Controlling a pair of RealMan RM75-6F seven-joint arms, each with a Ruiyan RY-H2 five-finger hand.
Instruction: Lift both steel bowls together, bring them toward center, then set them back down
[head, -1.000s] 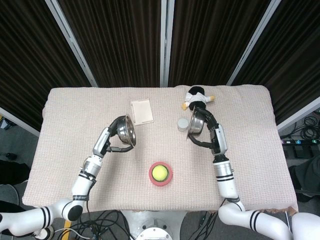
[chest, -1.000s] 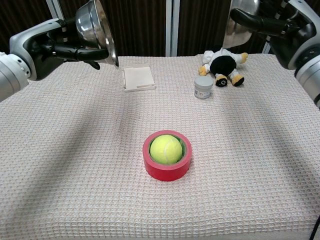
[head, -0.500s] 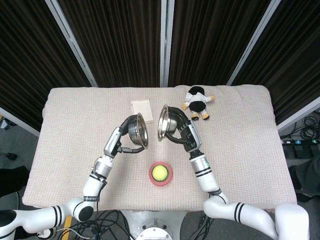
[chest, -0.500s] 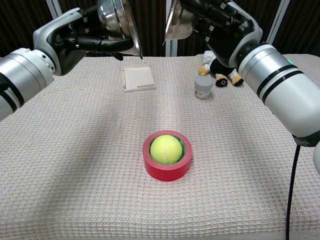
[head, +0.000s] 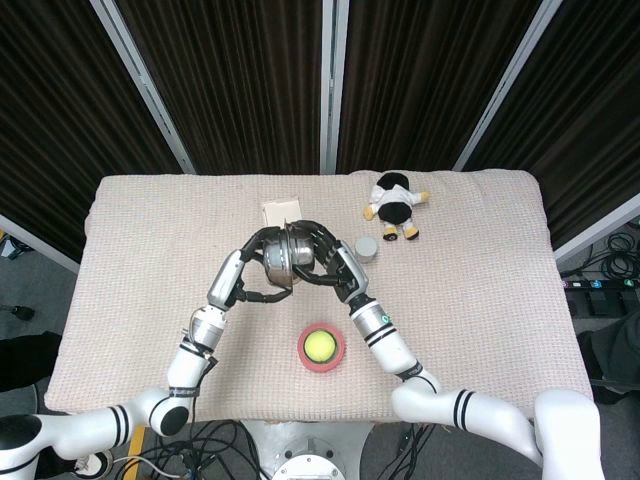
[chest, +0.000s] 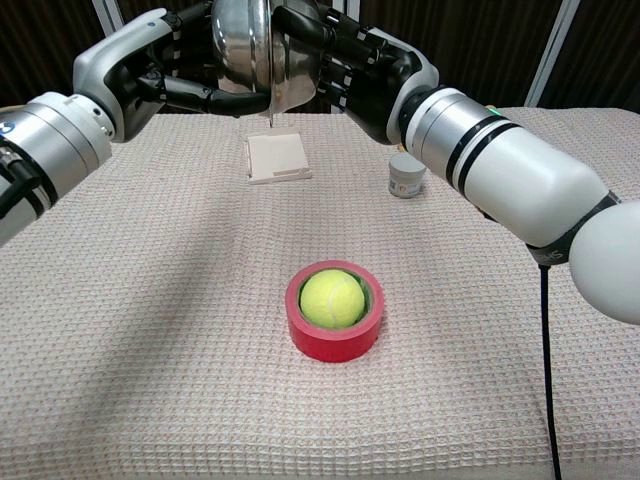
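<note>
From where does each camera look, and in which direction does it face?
Head view: high above the robot, facing down on the table; both forearms and hands show, holding the steel bowls together.
Chest view: low at the table's near edge, facing forward; left hand and right hand enter from the left and right sides.
Both views share the bowls, tennis ball and red tape roll.

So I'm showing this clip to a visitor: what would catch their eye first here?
Probably the two steel bowls held rim to rim in the air above the table's middle, the left hand gripping one and the right hand the other. Next, the yellow tennis ball inside the red tape roll near the front.
</note>
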